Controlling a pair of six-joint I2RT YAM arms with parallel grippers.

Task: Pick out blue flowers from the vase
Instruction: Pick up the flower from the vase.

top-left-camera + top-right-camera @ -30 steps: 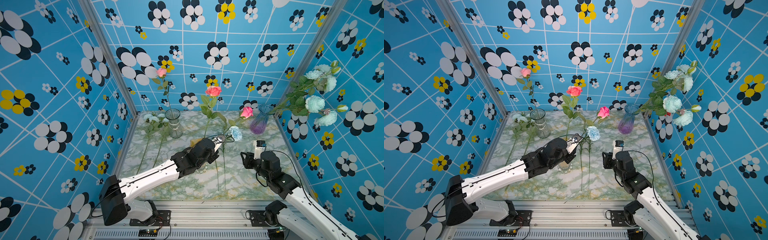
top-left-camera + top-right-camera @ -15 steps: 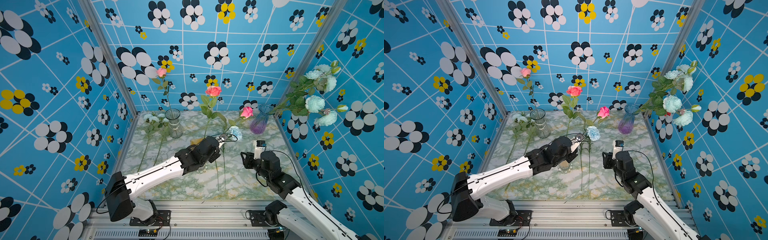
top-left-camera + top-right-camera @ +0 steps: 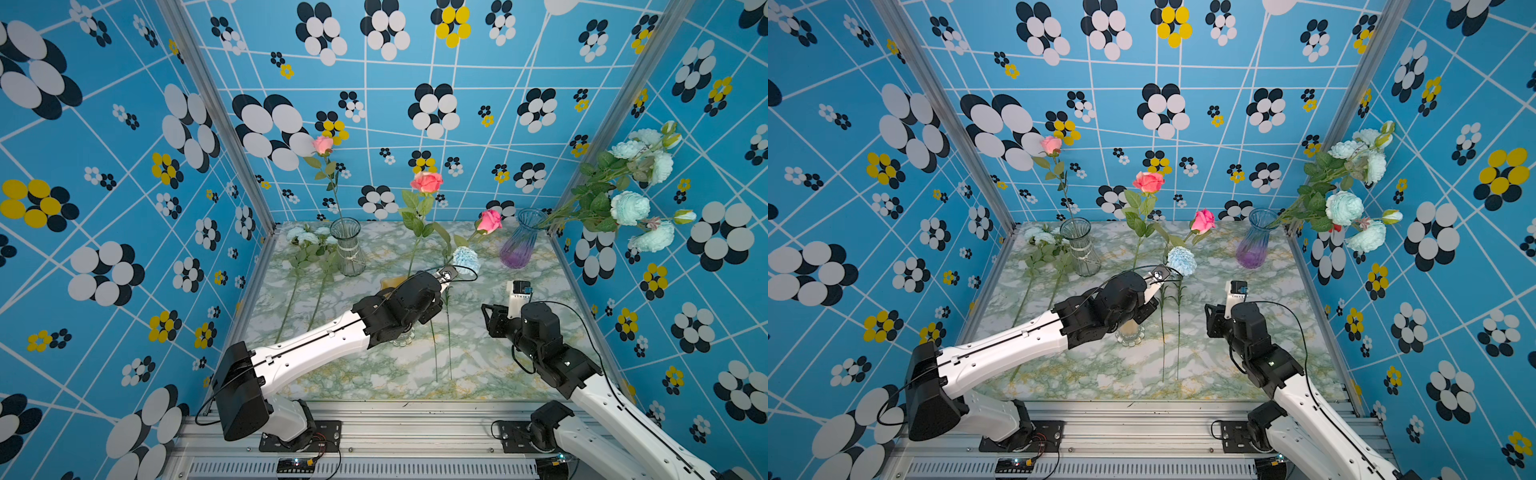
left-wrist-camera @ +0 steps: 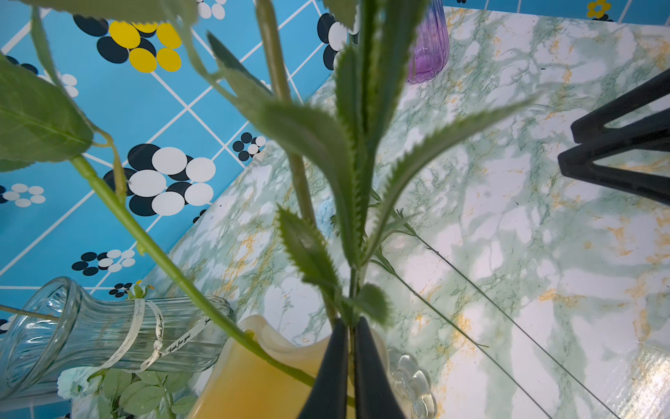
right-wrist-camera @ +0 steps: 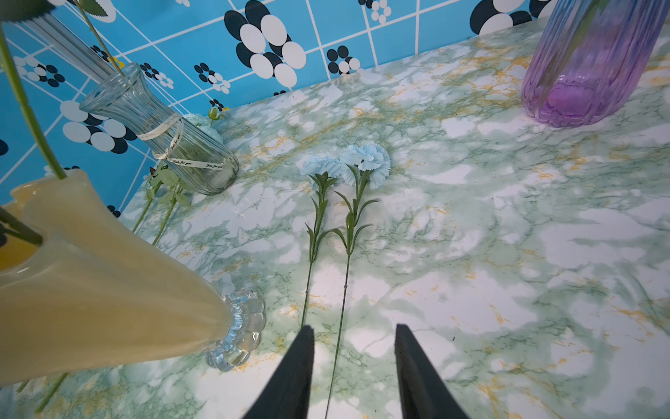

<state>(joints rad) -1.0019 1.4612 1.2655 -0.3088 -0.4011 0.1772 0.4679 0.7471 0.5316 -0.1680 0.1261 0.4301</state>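
Observation:
A yellow vase (image 5: 90,290) at mid-table holds a red rose (image 3: 427,181), a pink rose (image 3: 490,220) and one pale blue carnation (image 3: 465,258). My left gripper (image 4: 350,328) is just above the vase's rim, shut on that carnation's thin stem (image 4: 357,232). Two more blue carnations (image 5: 366,161) lie flat on the marble, stems side by side. My right gripper (image 5: 351,328) hovers part open to the right of their stems, holding nothing. A big blue peony spray (image 3: 629,208) leans out of the purple vase (image 3: 515,249) at the back right.
A clear glass vase (image 3: 347,247) with one pink rose (image 3: 323,145) stands at the back left. A blue peony spray (image 3: 307,239) lies on the table beside it. Patterned walls close in three sides. The right gripper (image 4: 616,152) shows to the side in the left wrist view.
My left gripper has reached a little further over the yellow vase and closed on the blue carnation's stem. The right arm has stayed where it was.

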